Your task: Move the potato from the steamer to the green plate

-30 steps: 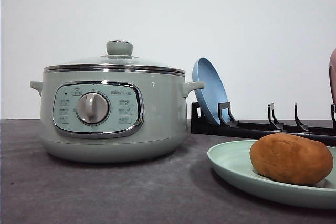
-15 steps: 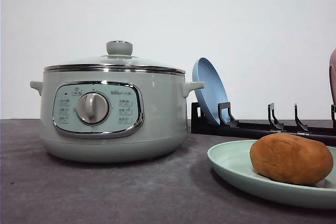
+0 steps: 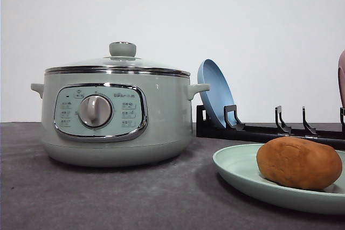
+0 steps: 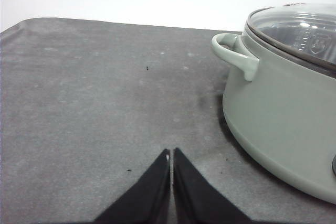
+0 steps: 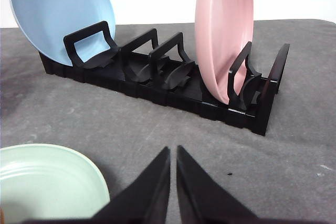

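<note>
Nothing has moved: potato [image 3: 298,162] sits on the green plate [image 3: 237,168] beside the right pincer [image 5: 173,150] (both pincers together), so job looks done.

Bright, even, sharp views; soft shadows beneath objects.

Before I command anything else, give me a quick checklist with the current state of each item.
1. Potato on green plate: ok.
2. Steamer lid on: ok.
3. Left gripper shut, empty, over bare table beside the steamer: ok.
4. Right gripper shut, empty, near the plate's rim, facing the rack: ok.
5. Blue plate and pink plate standing in the rack: ok.
6. Potato steady on the plate: ok.
</note>
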